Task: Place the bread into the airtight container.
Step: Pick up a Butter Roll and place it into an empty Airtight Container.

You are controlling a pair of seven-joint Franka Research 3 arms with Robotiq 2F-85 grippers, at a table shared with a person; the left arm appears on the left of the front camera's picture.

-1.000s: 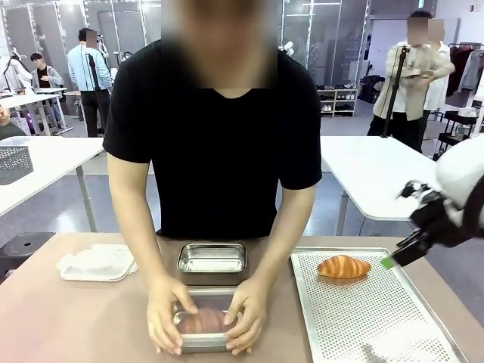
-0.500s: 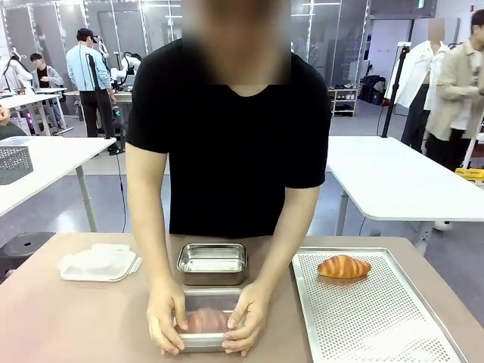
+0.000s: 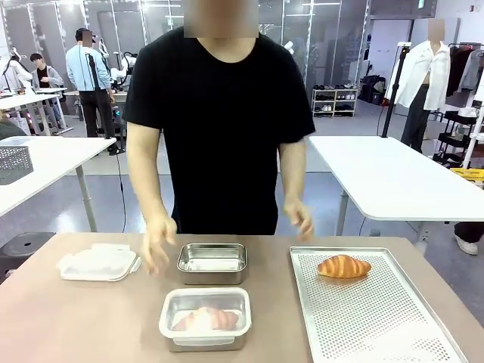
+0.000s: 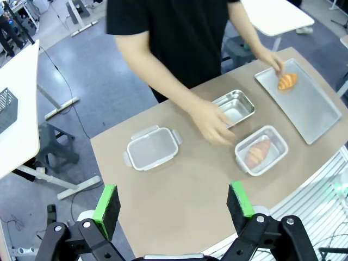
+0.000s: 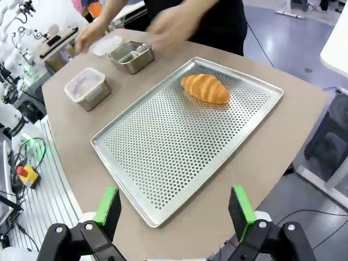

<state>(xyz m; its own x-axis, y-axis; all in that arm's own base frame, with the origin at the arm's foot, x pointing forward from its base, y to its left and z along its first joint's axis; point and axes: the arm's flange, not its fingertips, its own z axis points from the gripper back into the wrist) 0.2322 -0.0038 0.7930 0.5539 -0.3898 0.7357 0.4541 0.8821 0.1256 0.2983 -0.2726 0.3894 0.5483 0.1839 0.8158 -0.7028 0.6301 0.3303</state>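
A lidded steel container (image 3: 204, 318) holding one piece of bread (image 3: 206, 320) stands near the table's front edge, also seen as the container (image 4: 261, 150) (image 5: 87, 87). A second croissant (image 3: 344, 266) (image 5: 205, 88) (image 4: 287, 80) lies on the perforated tray (image 3: 378, 318) (image 5: 179, 147). An empty steel container (image 3: 212, 259) (image 4: 234, 107) sits behind the lidded one. The person's hands (image 3: 155, 246) hover above the table, touching nothing. My left gripper (image 4: 173, 204) is open, high above the table. My right gripper (image 5: 174, 206) is open, above the tray's near corner.
A loose translucent lid (image 3: 98, 262) (image 4: 152, 148) lies at the table's left. The person stands at the far edge. White tables stand behind, and other people are farther back. The tray takes up the table's right side.
The person has let go of the lidded container and drawn both hands up and back. My right arm, seen at the right edge one second ago, has left the front view.
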